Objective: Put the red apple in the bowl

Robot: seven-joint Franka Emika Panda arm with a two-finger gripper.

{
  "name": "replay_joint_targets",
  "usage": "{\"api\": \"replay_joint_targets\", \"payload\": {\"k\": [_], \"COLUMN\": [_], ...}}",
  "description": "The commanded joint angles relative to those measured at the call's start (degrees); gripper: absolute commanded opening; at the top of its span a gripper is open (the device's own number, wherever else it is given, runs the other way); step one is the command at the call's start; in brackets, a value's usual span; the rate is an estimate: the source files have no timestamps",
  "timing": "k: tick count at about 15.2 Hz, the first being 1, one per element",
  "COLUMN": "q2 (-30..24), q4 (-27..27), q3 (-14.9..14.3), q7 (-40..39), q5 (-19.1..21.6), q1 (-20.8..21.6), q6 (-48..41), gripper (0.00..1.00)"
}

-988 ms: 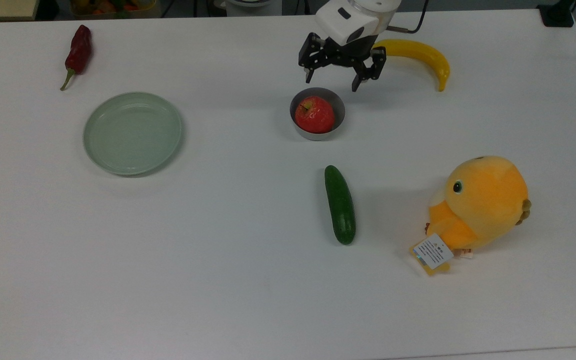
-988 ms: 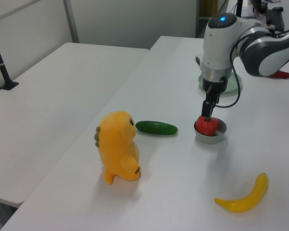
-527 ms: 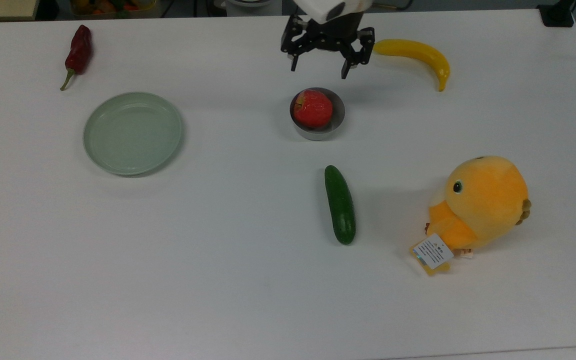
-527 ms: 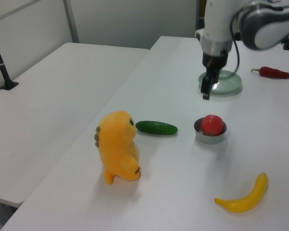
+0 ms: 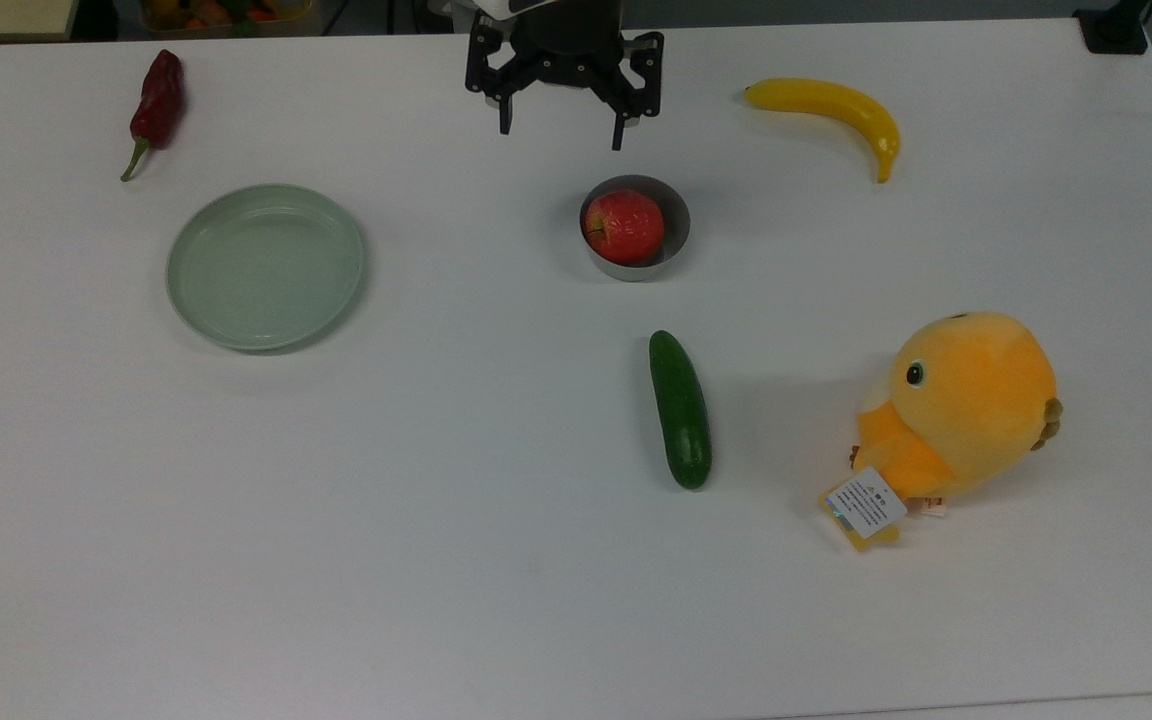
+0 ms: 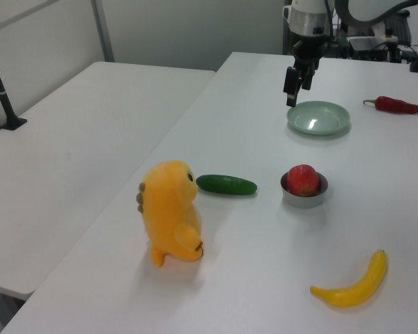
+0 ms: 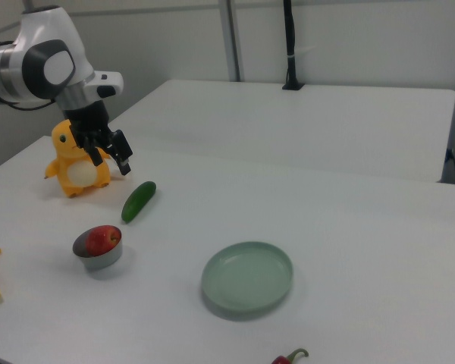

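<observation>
Since the earlier frame the gripper (image 5: 562, 122) has moved away from the bowl (image 5: 678, 220) toward the top view's left and now hangs above the surface (image 5: 456, 520), well apart from the bowl; the red apple (image 5: 625, 227) has rolled so its stem faces the top view's left. The jaws stand wide open and hold nothing. The glossy, round apple sits inside the grey, straight-walled bowl, its top above the rim. Relative to the bowl in the top view: a smooth green cucumber (image 5: 680, 408) lies below, a curved yellow banana (image 5: 836, 105) upper right, a shallow pale green plate (image 5: 266, 266) left.
</observation>
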Motion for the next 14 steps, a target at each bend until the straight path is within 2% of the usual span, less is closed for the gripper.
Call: {"api": "replay_joint_targets", "payload": {"k": [1, 3, 14], "q2": [0.0, 0.1, 0.4], "q4": [0.7, 0.7, 0.7], "q3": [-3.0, -4.3, -4.7], "q7": [-3.1, -4.0, -5.8], "q5": [4.4, 5.4, 5.0], "q1": [0.6, 0.3, -0.9], "q6": [-1.2, -0.9, -0.7], "gripper": [1.0, 1.0, 1.0]}}
